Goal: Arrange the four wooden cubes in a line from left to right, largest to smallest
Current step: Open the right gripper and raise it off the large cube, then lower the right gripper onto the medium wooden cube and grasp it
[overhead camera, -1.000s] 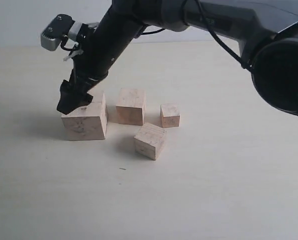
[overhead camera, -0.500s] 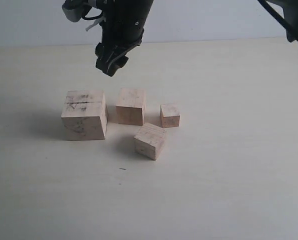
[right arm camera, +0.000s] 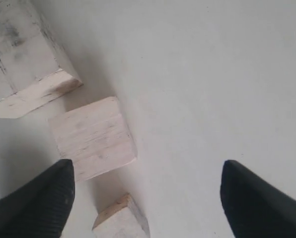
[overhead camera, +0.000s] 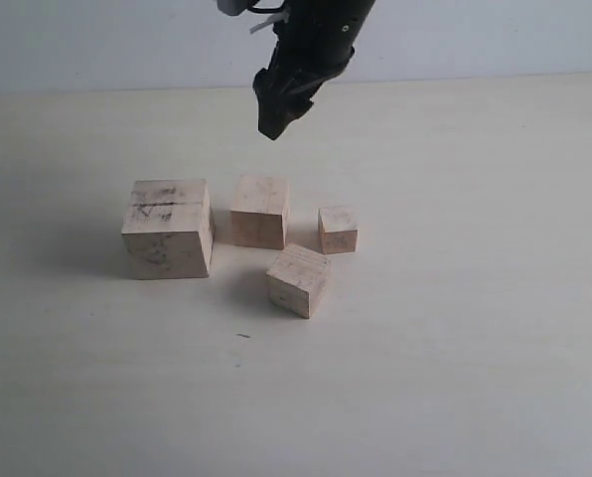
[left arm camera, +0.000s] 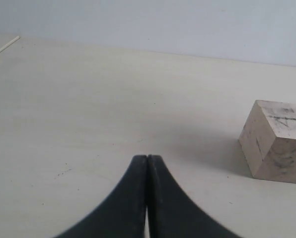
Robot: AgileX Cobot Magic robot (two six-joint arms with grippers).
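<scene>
Four pale wooden cubes sit on the table. The scuffed largest cube [overhead camera: 167, 231] is at the left, with the second-largest [overhead camera: 259, 211] beside it. The smallest [overhead camera: 338, 230] is to the right of those. The third cube [overhead camera: 298, 279] lies turned, in front of the row. My right gripper [overhead camera: 274, 121] hangs open in the air behind the second-largest cube, holding nothing. Below the right gripper [right arm camera: 147, 168] its wrist view shows the largest cube [right arm camera: 19, 54], the second-largest [right arm camera: 91, 139] and a smaller cube's corner [right arm camera: 120, 220]. My left gripper [left arm camera: 147, 158] is shut and empty, well away from the largest cube [left arm camera: 279, 148].
The pale wood-look table [overhead camera: 455, 378] stretches around the cubes to a plain light wall [overhead camera: 97, 40] at the back. A tiny dark speck [overhead camera: 243, 336] lies in front of the cubes.
My right gripper has lifted off the largest cube's top and swung up and to the right, to behind the second-largest cube. The cubes have not moved.
</scene>
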